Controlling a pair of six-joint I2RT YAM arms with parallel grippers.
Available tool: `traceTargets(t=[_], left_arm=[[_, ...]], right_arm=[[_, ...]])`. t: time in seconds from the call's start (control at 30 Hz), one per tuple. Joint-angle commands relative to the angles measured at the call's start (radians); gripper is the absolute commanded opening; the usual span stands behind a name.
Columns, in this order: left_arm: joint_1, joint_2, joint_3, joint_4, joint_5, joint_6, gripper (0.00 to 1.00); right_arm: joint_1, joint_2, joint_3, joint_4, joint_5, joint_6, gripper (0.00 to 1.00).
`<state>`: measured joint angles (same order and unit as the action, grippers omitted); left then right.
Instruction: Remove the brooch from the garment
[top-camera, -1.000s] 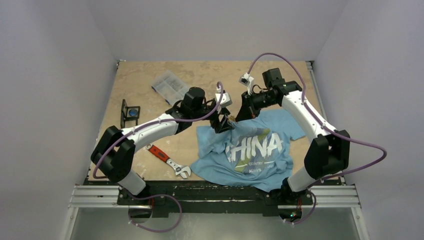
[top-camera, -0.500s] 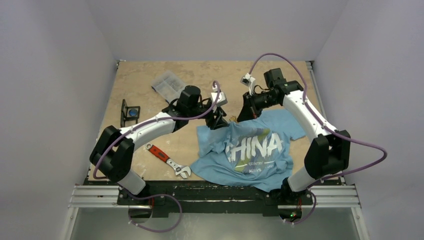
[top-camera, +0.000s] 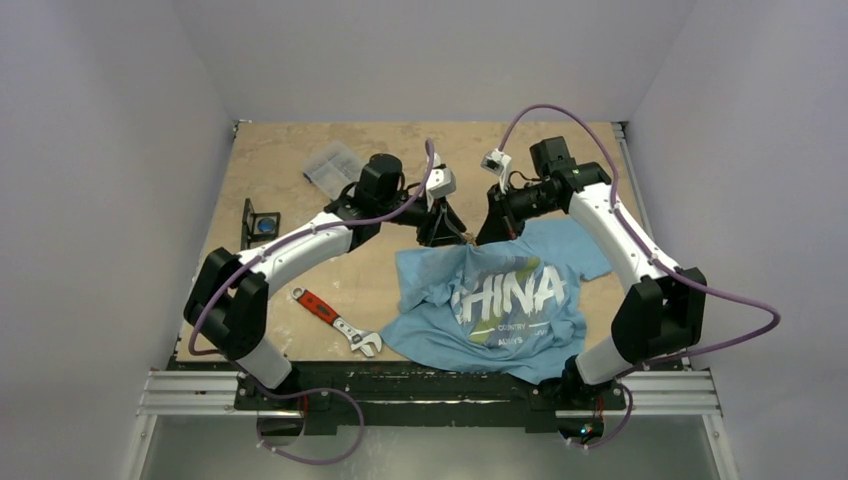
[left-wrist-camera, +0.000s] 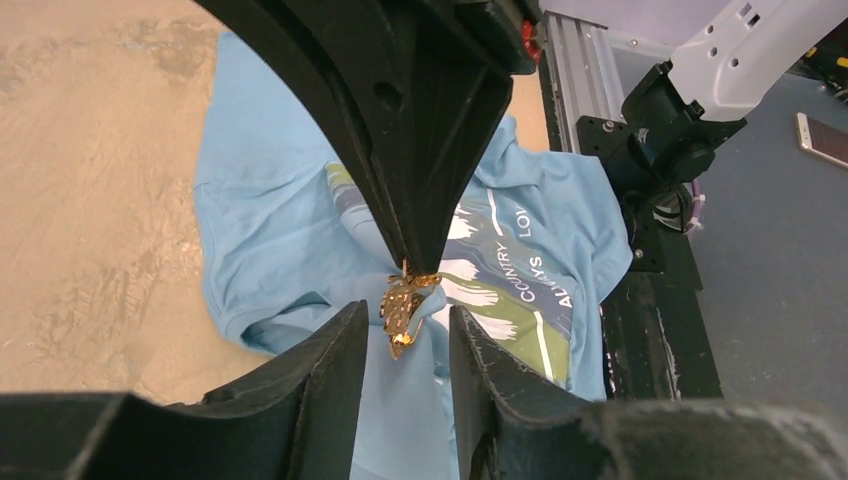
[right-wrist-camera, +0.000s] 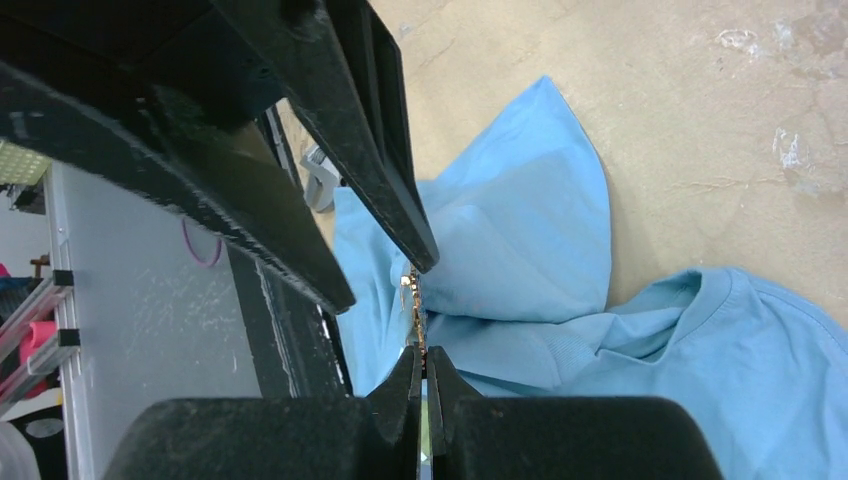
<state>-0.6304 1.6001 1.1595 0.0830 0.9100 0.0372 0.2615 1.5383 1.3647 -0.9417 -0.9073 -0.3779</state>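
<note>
The garment (top-camera: 520, 300), a light blue T-shirt with white "CHINA" lettering, lies crumpled on the table, and a peak of its cloth is lifted at the far edge. The gold brooch (left-wrist-camera: 403, 305) hangs on that peak and shows edge-on in the right wrist view (right-wrist-camera: 412, 305). My right gripper (right-wrist-camera: 422, 362) is shut on the brooch's upper end, and its black fingers (left-wrist-camera: 420, 180) come down from above in the left wrist view. My left gripper (left-wrist-camera: 405, 322) straddles the brooch with jaws open, a small gap on each side.
A red-handled adjustable wrench (top-camera: 335, 320) lies left of the shirt. A clear plastic box (top-camera: 335, 167) and a small black stand with a blue lens (top-camera: 260, 225) sit at the far left. The metal rail (top-camera: 430, 395) runs along the near edge.
My left gripper's jaws have narrowed around the brooch, and its wrist has shifted slightly toward the far side. The right gripper has stayed shut in nearly the same place.
</note>
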Motion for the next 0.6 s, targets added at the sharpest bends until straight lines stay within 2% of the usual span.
traceTargets(t=[0.0,0.2,0.57], left_arm=[[-0.004,0.031,0.055,0.01,0.041,-0.029,0.33],[-0.004,0.053,0.073,-0.009,0.044,-0.051,0.3],[-0.005,0.073,0.083,0.033,0.108,-0.123,0.12]], right_arm=[[-0.001,-0.049,0.028,-0.025,-0.036,-0.047,0.0],[-0.001,-0.053,0.031,-0.034,-0.055,-0.075,0.0],[-0.002,-0.059,0.029,-0.035,-0.054,-0.098,0.0]])
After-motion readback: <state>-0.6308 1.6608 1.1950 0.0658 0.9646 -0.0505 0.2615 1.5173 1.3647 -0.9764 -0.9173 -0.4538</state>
